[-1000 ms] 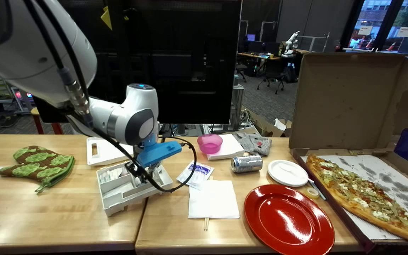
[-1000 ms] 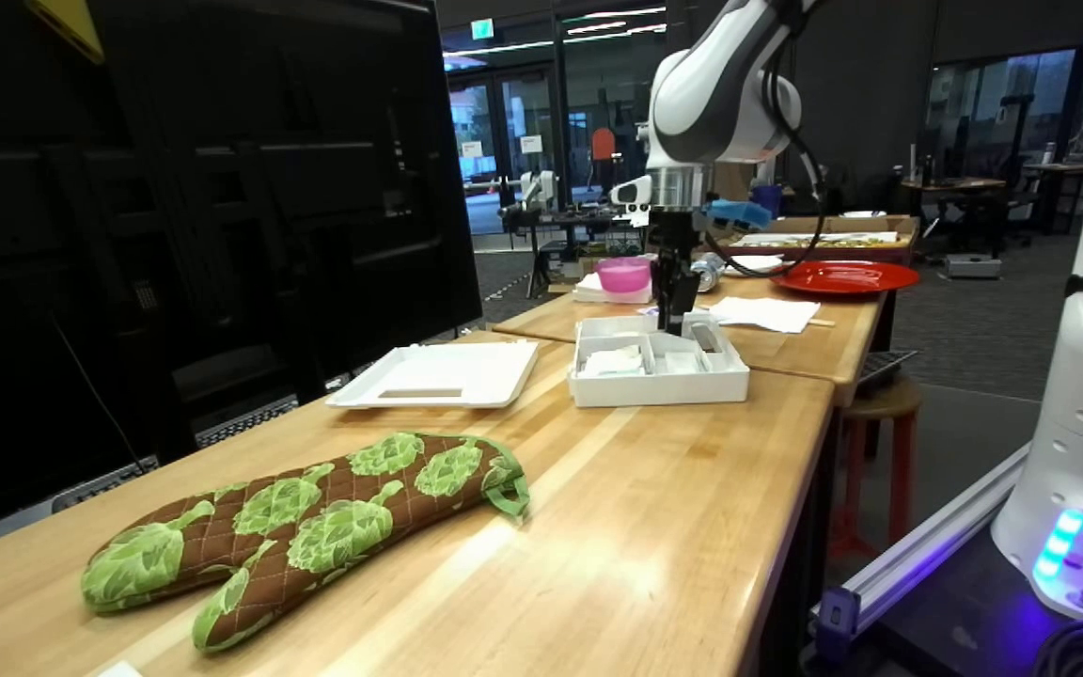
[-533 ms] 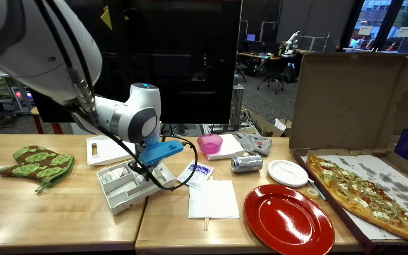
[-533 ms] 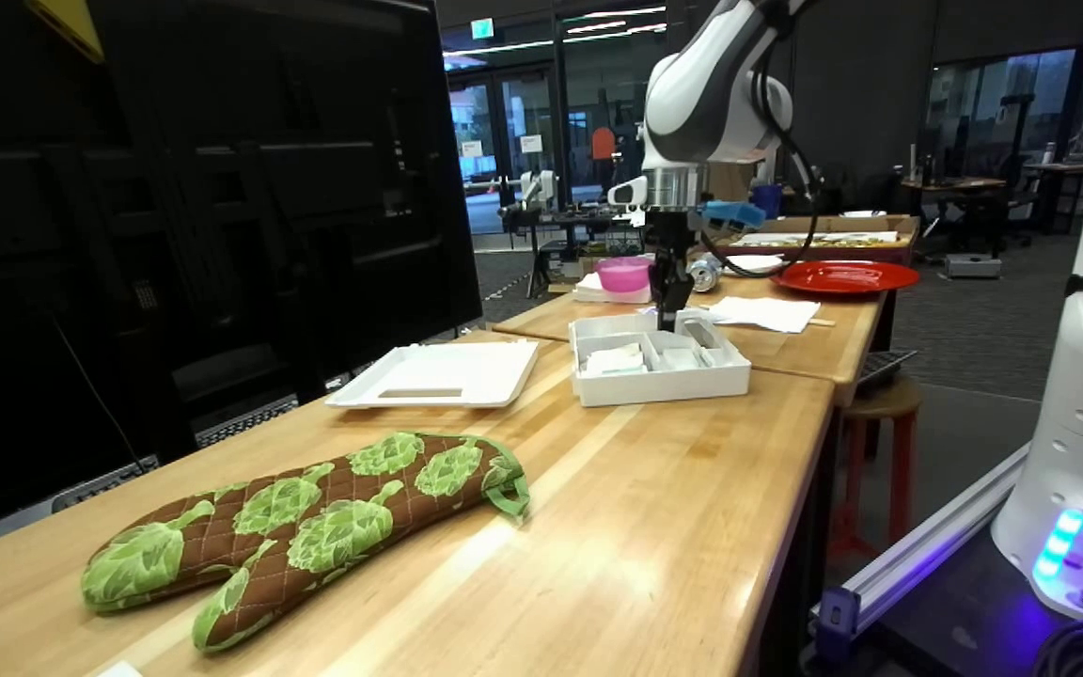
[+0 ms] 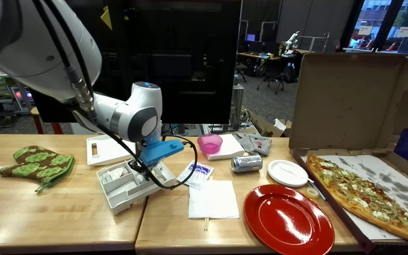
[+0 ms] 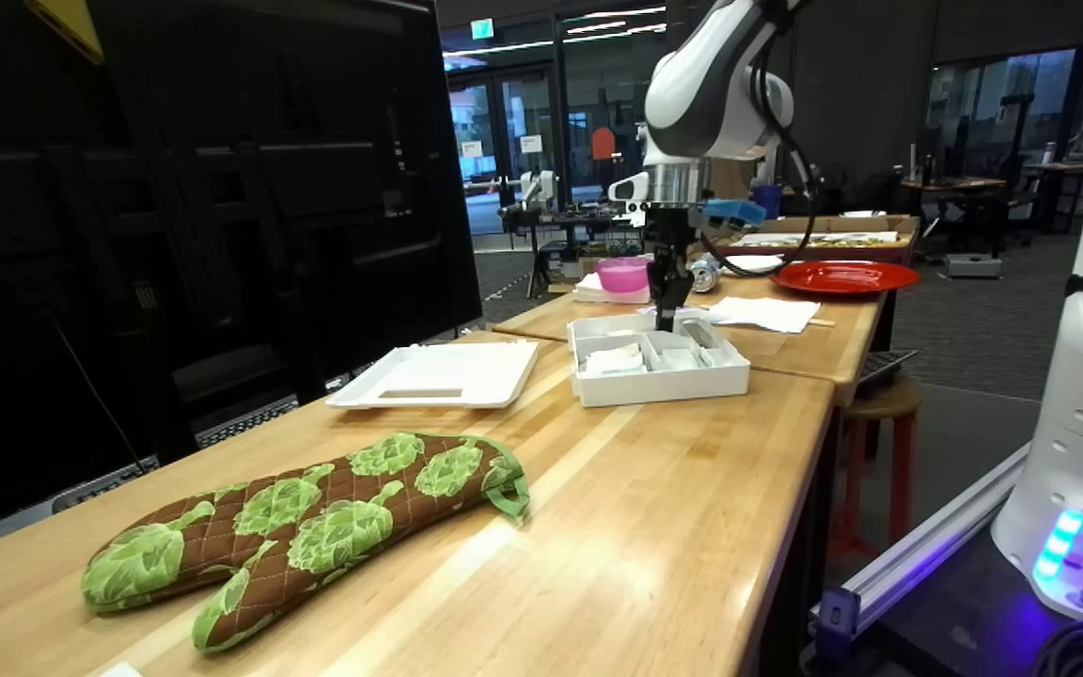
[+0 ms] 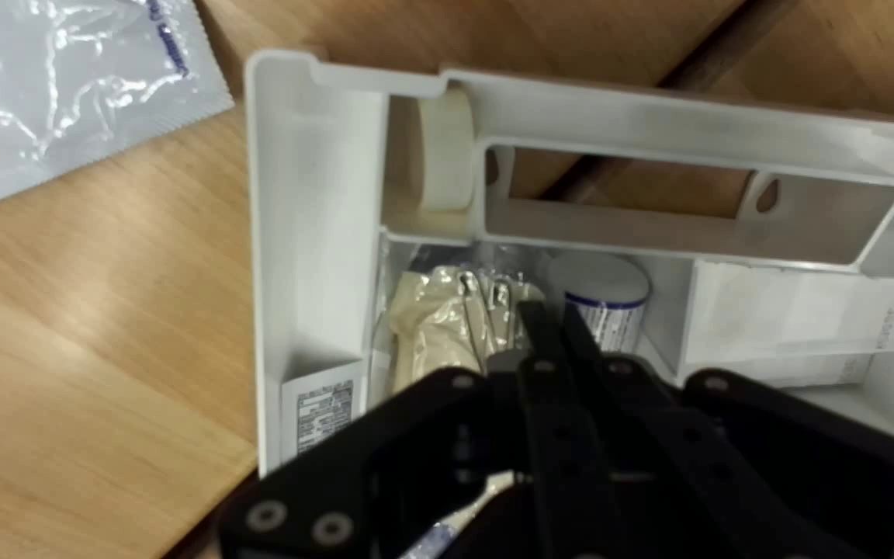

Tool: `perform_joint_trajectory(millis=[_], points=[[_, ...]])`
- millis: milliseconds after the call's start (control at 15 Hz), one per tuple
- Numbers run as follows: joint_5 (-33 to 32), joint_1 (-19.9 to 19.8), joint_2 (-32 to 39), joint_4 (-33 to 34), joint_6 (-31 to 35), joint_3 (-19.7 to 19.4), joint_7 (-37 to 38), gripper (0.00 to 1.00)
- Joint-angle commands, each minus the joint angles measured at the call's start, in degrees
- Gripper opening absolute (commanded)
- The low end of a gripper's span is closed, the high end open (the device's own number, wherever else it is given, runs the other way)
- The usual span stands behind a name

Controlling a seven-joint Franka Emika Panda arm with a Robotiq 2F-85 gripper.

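Over white box (image 6: 664, 386), gripper (image 6: 666, 322) pointing down, arm (image 6: 713, 99) bent

Desk (image 6: 598, 527): pale glossy wood, 2 sections. White compartment box (image 6: 664, 385) lies across the 2. Section 1: brown-green oven mitt (image 6: 344, 527); white slotted panel (image 6: 462, 367), just beside the box. Section 2: printed packet (image 5: 198, 173), napkin (image 5: 214, 200) over light sticks (image 5: 206, 224), napkin stack (image 5: 230, 147), grey cloth (image 5: 255, 143), silver can (image 5: 247, 164) on its side, white plate (image 5: 285, 173), red plate (image 5: 289, 216) with its rim past the desk edge.
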Motion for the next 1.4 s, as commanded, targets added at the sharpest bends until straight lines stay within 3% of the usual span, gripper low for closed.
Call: perform_joint_trajectory(millis=[0, 800, 1333], points=[[0.9, 0.1, -5.1, -2.4, -1.4, 0.3, -2.7, 0.01], [2.3, 2.4, -14.8, -6.1, -3.4, -1.4, -6.9, 0.01], [6.1, 1.3, -16.5, -4.4, -4.2, -6.9, -7.3, 0.01]])
